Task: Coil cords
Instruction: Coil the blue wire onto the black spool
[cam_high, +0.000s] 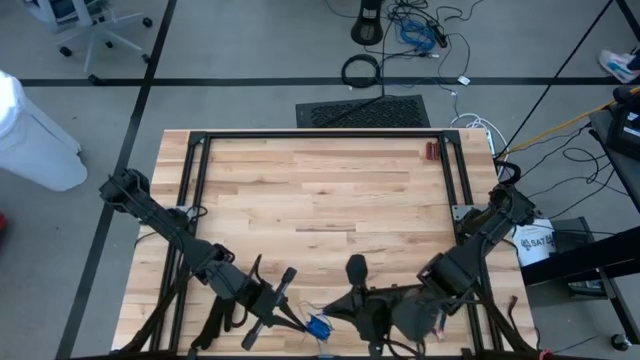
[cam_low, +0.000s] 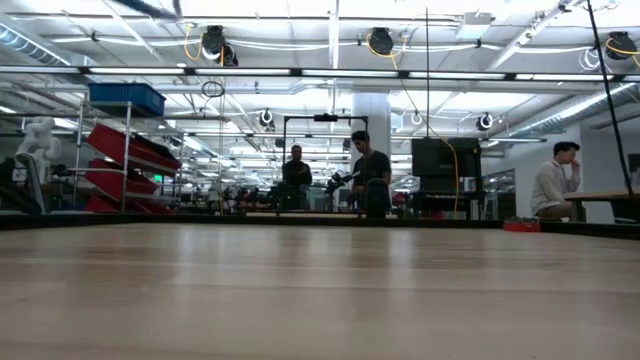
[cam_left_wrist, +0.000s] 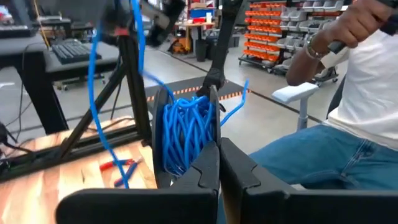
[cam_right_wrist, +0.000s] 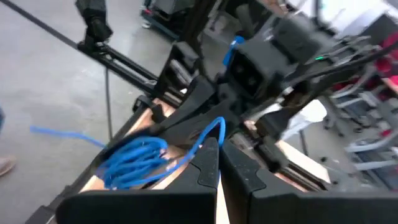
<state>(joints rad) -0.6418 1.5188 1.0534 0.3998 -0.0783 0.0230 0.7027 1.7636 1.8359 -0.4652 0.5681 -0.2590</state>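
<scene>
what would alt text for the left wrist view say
A bundle of bright blue cord is wound on a dark spool, its rim clamped between the left gripper's shut dark fingers, with loose strands trailing up and away. Behind are a wooden table edge, a seated person's legs and raised hand, and orange shelving.

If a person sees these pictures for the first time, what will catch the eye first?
Probably the bright blue cord, a tangled bundle at the table's near edge, where the left tool and the right tool meet, both shut. The rest of the wooden top is mostly bare, and a seated person is close by.
</scene>
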